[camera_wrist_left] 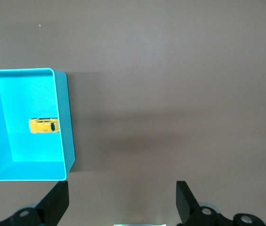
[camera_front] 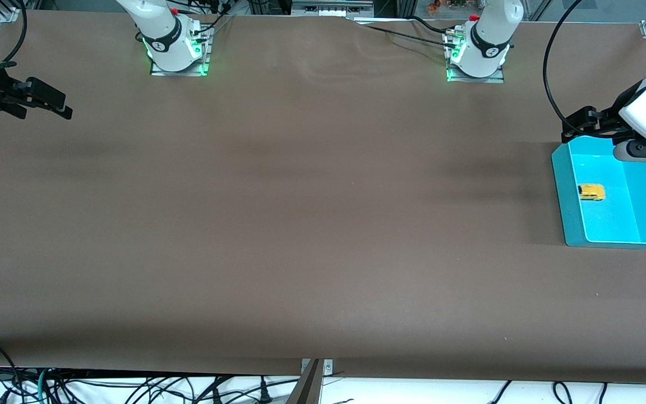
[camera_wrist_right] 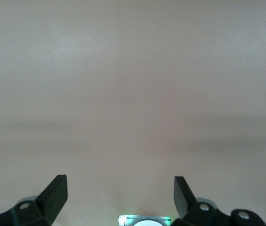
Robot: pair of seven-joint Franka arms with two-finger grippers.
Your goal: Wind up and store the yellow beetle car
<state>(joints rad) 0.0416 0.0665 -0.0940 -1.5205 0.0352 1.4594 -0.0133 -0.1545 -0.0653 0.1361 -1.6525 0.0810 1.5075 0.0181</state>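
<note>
I see the car (camera_front: 591,192) in the bin (camera_front: 570,213). Left hand (camera_wrist_left: 122,200) and right hand (camera_wrist_right: 120,195) hover, fingers apart, empty. Risk: reaching in again tips the bin.

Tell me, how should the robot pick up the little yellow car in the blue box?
Probably from straight above, since the bin's walls block the sides. The yellow beetle car lies close to one wall, so pinch its narrow body across the two long sides. The left tool, open above the table beside the bin, is closest.
</note>
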